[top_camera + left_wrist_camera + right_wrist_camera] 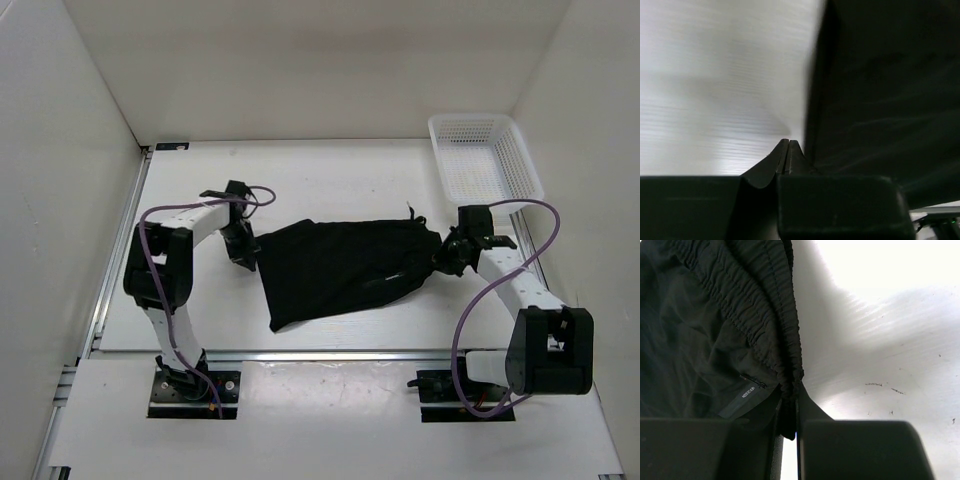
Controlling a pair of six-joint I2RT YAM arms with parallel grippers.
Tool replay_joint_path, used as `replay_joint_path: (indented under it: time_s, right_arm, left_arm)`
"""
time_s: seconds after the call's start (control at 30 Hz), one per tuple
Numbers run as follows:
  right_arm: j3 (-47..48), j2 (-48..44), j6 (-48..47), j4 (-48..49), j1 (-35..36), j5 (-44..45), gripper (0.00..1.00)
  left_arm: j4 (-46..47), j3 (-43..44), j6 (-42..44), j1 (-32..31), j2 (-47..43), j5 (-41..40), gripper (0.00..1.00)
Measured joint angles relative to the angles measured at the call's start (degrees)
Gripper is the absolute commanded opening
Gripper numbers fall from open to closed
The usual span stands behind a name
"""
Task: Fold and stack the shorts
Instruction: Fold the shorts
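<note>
Right gripper (794,402): fingers clamped on the gathered elastic waistband (747,305) of the shorts (340,265), black cloth bunched between them. Shorts are spread across mid-table, waistband end to the right, leg end to the left, one lower corner reaching toward the near edge. Left gripper (788,150): fingers pressed together right at the shorts' left edge; cannot tell whether cloth is caught. Table (330,175) is white. White mesh basket (485,160) sits at the far right corner, apart from the shorts.

Top view overhead, wide; both wrist views close on shorts (340,265).
</note>
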Motion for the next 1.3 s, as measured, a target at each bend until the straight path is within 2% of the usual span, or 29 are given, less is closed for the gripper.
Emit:
replay_joint_path:
  time_s: [0.17, 0.4, 0.53, 0.83, 1.0, 1.1, 1.3]
  right_arm:
    - [0.94, 0.24, -1.14, -0.24, 0.00, 0.42, 0.00]
    - [8.41, 2.05, -5.97, -3.21, 2.78, 1.70, 0.00]
    - [17.79, 6.36, -9.01, -4.46, 12.44, 5.29, 0.00]
    - [40.57, 23.02, -17.90, -8.87, 43.95, 15.93, 0.00]
    - [43.78, 30.14, -22.84, -9.90, 58.07, 20.11, 0.00]
    - [43.78, 32.13, -23.80, -11.13, 61.90, 20.87, 0.00]
    - [43.80, 32.39, -23.67, -11.67, 61.42, 22.47, 0.00]
  left_arm:
    - [-0.61, 0.92, -1.75, -4.42, 4.20, 1.81, 0.10]
    - [-2.49, 3.72, -3.13, -4.22, 6.60, 3.26, 0.10]
    - [-2.73, 3.91, -3.43, -4.15, 6.78, 3.41, 0.10]
    - [-2.80, 3.96, -3.54, -4.17, 6.78, 3.37, 0.10]
    - [-2.82, 3.96, -3.56, -3.74, 6.78, 3.39, 0.10]
    - [-2.75, 3.96, -3.58, -3.39, 6.80, 3.61, 0.10]
    - [-2.32, 3.96, -3.56, -2.12, 6.78, 3.91, 0.10]
